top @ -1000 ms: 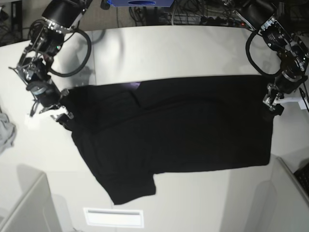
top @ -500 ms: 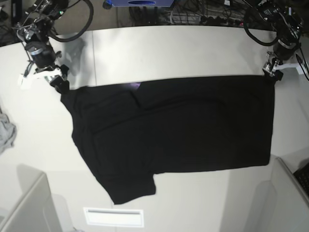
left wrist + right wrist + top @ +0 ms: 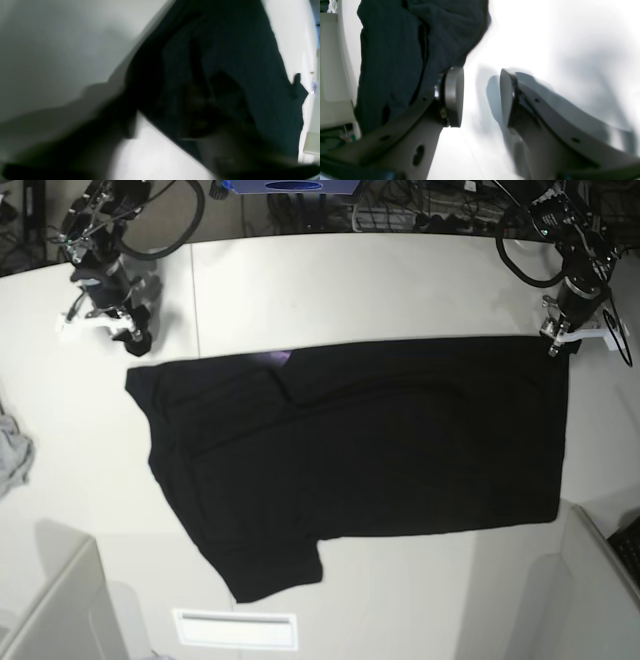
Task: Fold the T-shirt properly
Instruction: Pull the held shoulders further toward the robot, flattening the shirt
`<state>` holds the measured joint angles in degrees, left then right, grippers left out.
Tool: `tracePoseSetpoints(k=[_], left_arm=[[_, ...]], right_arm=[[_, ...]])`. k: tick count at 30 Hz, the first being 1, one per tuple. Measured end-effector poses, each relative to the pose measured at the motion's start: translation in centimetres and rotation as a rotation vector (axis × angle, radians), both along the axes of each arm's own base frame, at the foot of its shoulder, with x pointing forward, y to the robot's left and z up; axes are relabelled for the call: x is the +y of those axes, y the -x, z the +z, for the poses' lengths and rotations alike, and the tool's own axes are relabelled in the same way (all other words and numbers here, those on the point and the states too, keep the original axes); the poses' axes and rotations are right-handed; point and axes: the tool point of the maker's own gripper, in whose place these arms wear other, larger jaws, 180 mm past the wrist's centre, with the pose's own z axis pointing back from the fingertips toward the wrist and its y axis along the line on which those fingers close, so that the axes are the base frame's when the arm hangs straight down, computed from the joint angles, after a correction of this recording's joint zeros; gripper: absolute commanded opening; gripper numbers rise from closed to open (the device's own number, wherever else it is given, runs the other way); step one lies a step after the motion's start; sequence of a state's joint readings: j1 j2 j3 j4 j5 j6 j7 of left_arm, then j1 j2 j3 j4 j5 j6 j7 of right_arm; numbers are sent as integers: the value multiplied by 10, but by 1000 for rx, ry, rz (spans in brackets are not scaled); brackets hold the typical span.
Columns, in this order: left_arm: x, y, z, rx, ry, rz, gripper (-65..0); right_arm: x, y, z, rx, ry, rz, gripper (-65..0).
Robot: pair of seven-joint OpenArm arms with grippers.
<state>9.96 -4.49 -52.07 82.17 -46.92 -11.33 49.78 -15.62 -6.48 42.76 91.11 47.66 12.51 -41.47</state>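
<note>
As both arms come down to the cloth, the right gripper (image 3: 481, 97), jaws spread and empty, nears the shoulder corner, while the left gripper (image 3: 556, 340) hovers at the far hem corner, its state too blurred to tell. One black T-shirt (image 3: 350, 450) lies flat on the tabletop (image 3: 350, 280), released and ready for another fold; one grey cloth (image 3: 12, 452) sits aside.

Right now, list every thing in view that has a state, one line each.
T-shirt: spread flat on the table, plain black side up, not held.
Right gripper: open, empty, off the shirt.
Left gripper: at the shirt's far corner, jaws unclear.
Grey cloth: crumpled at the table edge.
</note>
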Motion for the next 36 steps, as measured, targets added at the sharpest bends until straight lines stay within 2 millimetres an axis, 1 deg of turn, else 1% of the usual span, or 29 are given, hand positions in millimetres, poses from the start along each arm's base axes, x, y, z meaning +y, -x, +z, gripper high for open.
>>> tracePoseSetpoints(k=[1,2,5,10,14,18,20,21,22,23,24,25,28,30,32,34,36], left_arm=[[-2,-1,-1,2,11,-1,-650],[-2,-1,-2,6,13,-3,-650],[-2,-1,-3,5,15,-1,-650],[-2,1,-3,9,13,-1,-650],[5,2,0,21,-3,-7,-650],[5,2,-1,21,-3,-6,-650],[4,3,-1,22,-2,-6,-650],[5,3,-1,20,-2,-6,-650],[5,3,-1,20,-3,-7,-650],[5,3,-1,20,-3,-7,-650],[5,3,-1,21,-3,-7,-650],[5,3,-1,21,-3,-7,-650],[7,8,0,36,-17,-21,-650],[8,14,7,47,-51,-34,-650],[6,21,18,57,-80,-73,-650],[6,25,28,83,-98,-120,-650],[11,27,36,89,-124,-141,-650]], right_arm=[[0,-3,-3,11,-21,-23,-414],[-1,-5,-7,24,-34,-44,-401],[1,-14,-8,10,-54,-51,-375],[4,-27,-8,-4,-78,-58,-371],[5,-34,-12,-13,-110,-64,-371],[10,-44,-17,-34,-150,-78,-377],[8,-45,-17,-32,-150,-73,-380],[8,-47,-16,-32,-150,-68,-393],[8,-46,-17,-29,-146,-65,-435],[7,-46,-17,-26,-137,-65,-492],[7,-43,-19,-9,-122,-52,-590],[8,-42,-19,-1,-115,-42,-650],[8,-33,-19,20,-110,-34,-650],[7,-26,-15,39,-95,-22,-650],[5,-19,-5,43,-65,-3,-650],[1,-16,9,23,-33,17,-650],[2,-9,14,37,-23,39,-650]])
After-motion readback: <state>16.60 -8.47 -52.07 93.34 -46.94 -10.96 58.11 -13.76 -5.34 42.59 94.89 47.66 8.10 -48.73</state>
